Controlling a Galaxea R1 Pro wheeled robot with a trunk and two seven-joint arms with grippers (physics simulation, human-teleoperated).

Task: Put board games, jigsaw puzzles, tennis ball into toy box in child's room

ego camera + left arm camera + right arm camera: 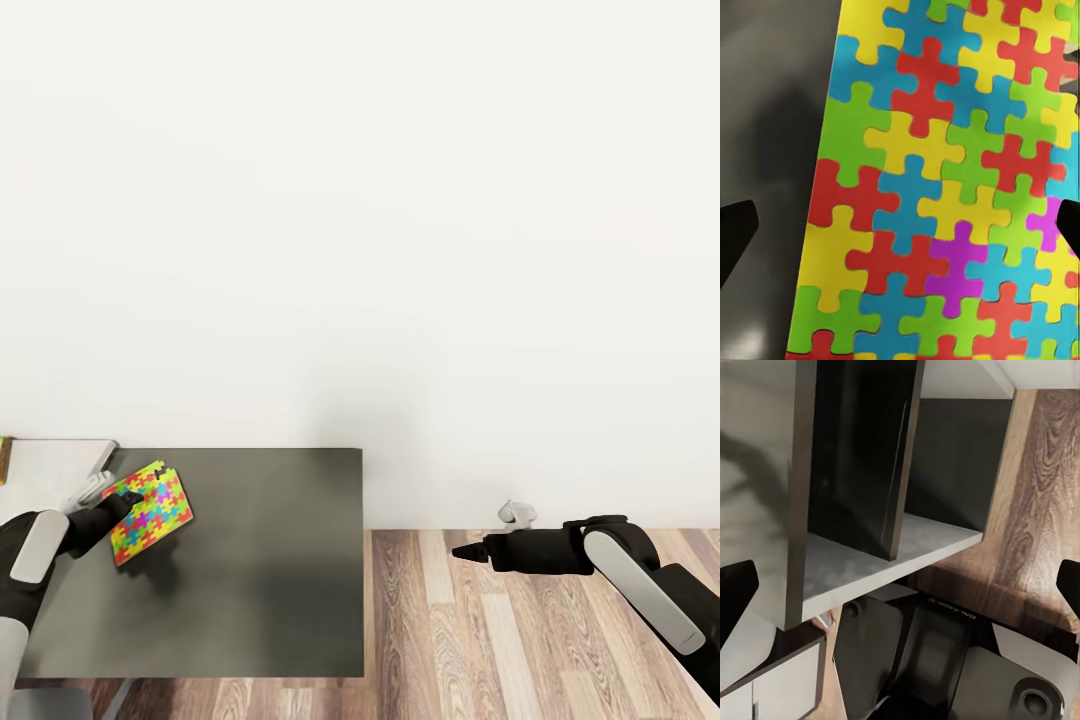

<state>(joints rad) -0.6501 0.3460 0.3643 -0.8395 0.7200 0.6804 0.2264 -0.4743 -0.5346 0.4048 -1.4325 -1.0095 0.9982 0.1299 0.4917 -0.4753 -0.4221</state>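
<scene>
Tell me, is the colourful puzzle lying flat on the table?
Cannot tell. The jigsaw puzzle is at the left gripper, over the dark table.

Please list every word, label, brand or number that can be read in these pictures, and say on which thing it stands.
No text can be read with certainty.
Jigsaw puzzle: coloured interlocking pieces, no lettering.
Robot's dark base in the right wrist view: one small pale marking, reversed and too blurred to read.
Dark grey table top: no marking.

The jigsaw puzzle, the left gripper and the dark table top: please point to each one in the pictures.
jigsaw puzzle (152, 514): head view, middle of its coloured face.
left gripper (128, 497): head view, between its fingertips at the puzzle's edge.
dark table top (270, 570): head view, bare surface.
</scene>
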